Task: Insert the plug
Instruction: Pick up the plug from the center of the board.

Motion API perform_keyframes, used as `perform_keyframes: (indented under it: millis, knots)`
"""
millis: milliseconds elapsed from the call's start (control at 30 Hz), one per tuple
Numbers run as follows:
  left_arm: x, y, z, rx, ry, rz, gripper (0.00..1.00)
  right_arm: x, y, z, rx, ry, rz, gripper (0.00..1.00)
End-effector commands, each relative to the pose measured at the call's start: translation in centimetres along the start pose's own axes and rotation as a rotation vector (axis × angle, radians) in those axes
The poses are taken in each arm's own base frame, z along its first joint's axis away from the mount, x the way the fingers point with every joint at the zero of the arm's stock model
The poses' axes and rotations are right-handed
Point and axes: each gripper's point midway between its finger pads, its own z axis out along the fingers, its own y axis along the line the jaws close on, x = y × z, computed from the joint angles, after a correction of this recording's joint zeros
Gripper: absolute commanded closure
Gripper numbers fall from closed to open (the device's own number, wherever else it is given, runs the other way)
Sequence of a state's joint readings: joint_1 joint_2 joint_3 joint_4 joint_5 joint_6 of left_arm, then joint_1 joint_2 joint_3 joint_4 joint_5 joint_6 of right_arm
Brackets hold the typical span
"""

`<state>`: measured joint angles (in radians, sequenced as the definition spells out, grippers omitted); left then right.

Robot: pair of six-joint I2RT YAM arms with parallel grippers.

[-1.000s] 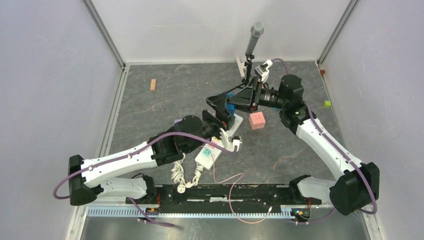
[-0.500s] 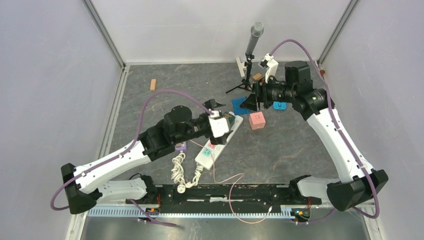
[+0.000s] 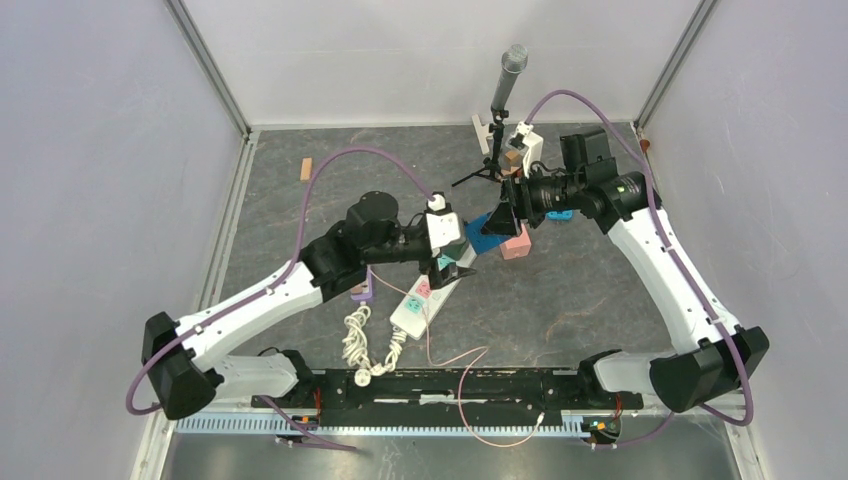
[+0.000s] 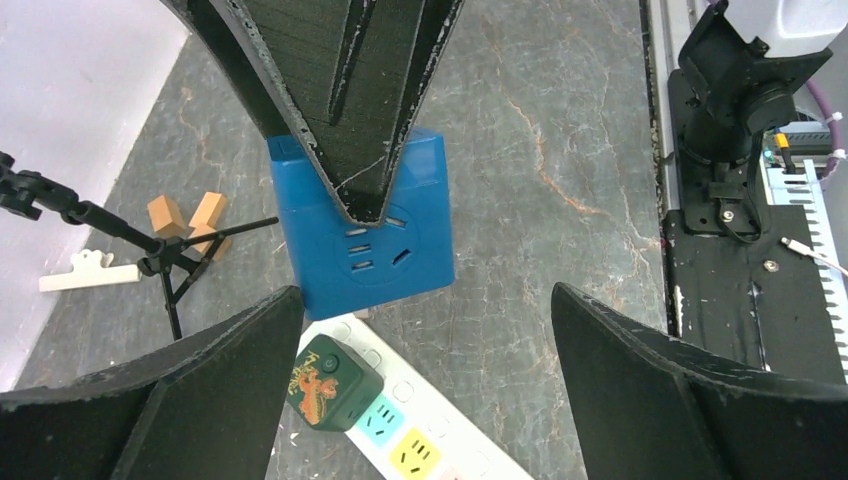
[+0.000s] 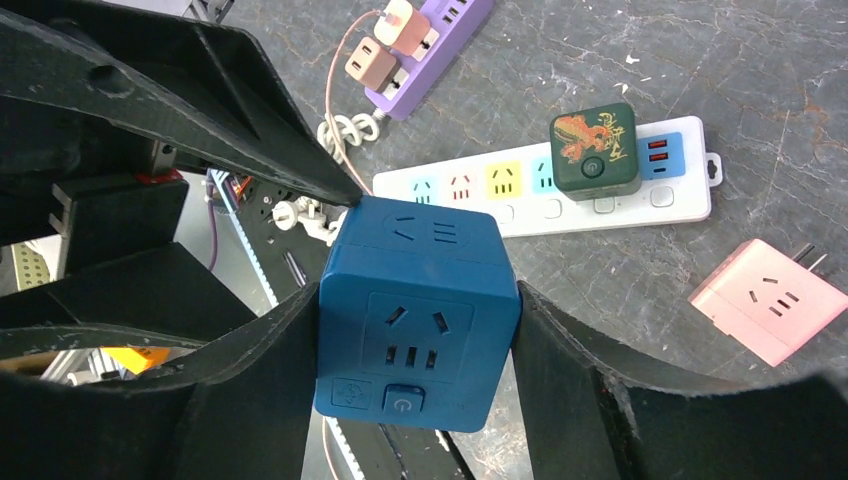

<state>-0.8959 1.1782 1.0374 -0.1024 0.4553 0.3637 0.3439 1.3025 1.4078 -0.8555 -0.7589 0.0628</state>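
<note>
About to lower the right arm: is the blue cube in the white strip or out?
Out. The right gripper holds the blue cube off the white strip; only the green cube sits in it.

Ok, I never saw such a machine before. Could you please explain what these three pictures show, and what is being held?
These are two robot arms bolted to a grey table. One picture looks down from above; the other two come from small cameras on each wrist. The right claw grips a blue cube socket by its sides, above the table. The left claw is open and empty. On the table lie a white power strip with a green cube plugged in, a pink cube, and a purple strip.
</note>
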Motion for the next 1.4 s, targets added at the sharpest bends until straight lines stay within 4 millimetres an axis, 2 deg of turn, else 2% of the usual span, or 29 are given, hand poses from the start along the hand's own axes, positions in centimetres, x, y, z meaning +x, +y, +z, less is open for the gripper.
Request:
perform_keyframes:
  millis: [0, 300, 567, 800, 867, 933, 967, 1000, 1100, 1133, 1200, 1267, 1367]
  knots:
    - [-2.7, 1.6, 0.9, -0.019, -0.062, 0.048, 0.0, -1.3, 1.5, -0.5, -0.058, -0.042, -0.017, 1.0]
    - [-2.6, 3.7, 2.1, -0.098, -0.05, 0.042, 0.0, -1.1, 1.1, -0.4, -0.037, -0.05, 0.019, 1.0]
    - [-2.7, 2.4, 3.3, -0.078, -0.047, 0.052, 0.03, -1.6, 0.9, 0.1, -0.023, -0.136, 0.103, 1.0]
    - [-1.2, 2.6, 4.3, -0.126, 0.011, 0.055, 0.04, -2.3, 1.3, 0.0, -0.038, -0.173, 0.121, 1.0]
    - [-0.8, 2.9, 4.4, -0.147, 0.026, 0.062, 0.11, -2.2, 1.3, 0.1, -0.041, -0.169, 0.123, 1.0]
    - [-0.6, 3.4, 4.4, -0.174, 0.04, 0.069, 0.25, -1.9, 1.3, 0.1, -0.04, -0.165, 0.123, 1.0]
    - [-0.6, 3.7, 4.4, -0.187, 0.044, 0.075, 0.36, -1.8, 1.2, 0.1, -0.039, -0.164, 0.122, 0.99]
    - [-0.6, 3.8, 4.4, -0.194, 0.052, 0.082, 0.46, -1.6, 1.1, 0.2, -0.036, -0.161, 0.122, 0.94]
    - [-0.8, 4.1, 4.1, -0.205, 0.053, 0.093, 0.76, -0.8, 0.6, 0.4, -0.017, -0.132, 0.122, 0.64]
    - [-0.9, 4.1, 4.0, -0.207, 0.05, 0.096, 0.82, -0.5, 0.4, 0.4, -0.009, -0.117, 0.123, 0.57]
    - [-1.3, 4.1, 3.8, -0.211, 0.039, 0.102, 0.86, 0.1, 0.0, 0.6, 0.0, -0.093, 0.12, 0.4]
    - [-1.5, 4.1, 3.6, -0.212, 0.034, 0.107, 0.86, 0.5, -0.3, 0.8, 0.008, -0.079, 0.121, 0.29]
    - [-1.8, 4.0, 3.4, -0.21, 0.024, 0.109, 0.88, 1.2, -0.5, 1.3, -0.004, -0.058, 0.132, 0.2]
